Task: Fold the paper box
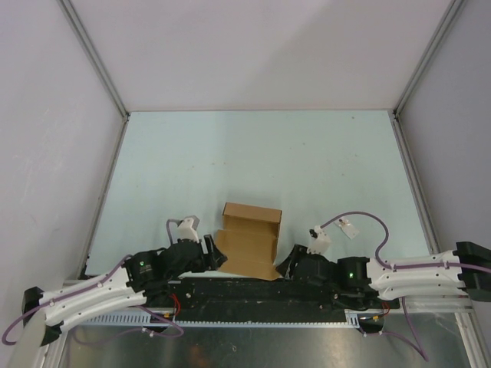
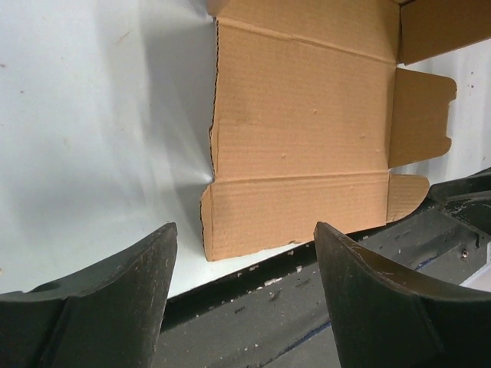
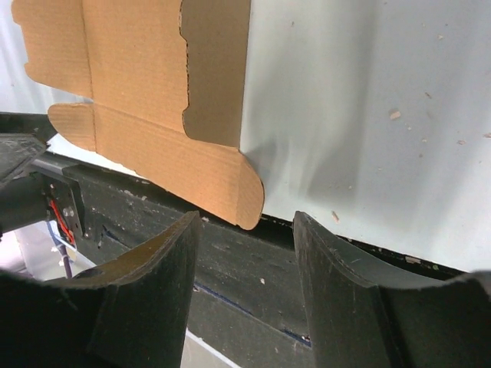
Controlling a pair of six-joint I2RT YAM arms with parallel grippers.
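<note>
The paper box (image 1: 249, 239) is a brown die-cut cardboard sheet lying at the table's near edge, its far panel standing up and its flaps spread. My left gripper (image 1: 215, 257) sits just left of it, low over the black base rail, jaws open and empty. In the left wrist view the paper box (image 2: 299, 153) lies ahead of my left gripper (image 2: 245, 230). My right gripper (image 1: 288, 264) is just right of the sheet's near corner, open and empty. From the right wrist, a rounded flap of the paper box (image 3: 192, 165) reaches the rail ahead of my right gripper (image 3: 247, 218).
A small white packet (image 1: 348, 228) lies on the table right of the box, near the right arm's cable. The black base rail (image 1: 245, 290) runs along the near edge under both grippers. Grey enclosure walls bound the pale table (image 1: 261, 153) on three sides.
</note>
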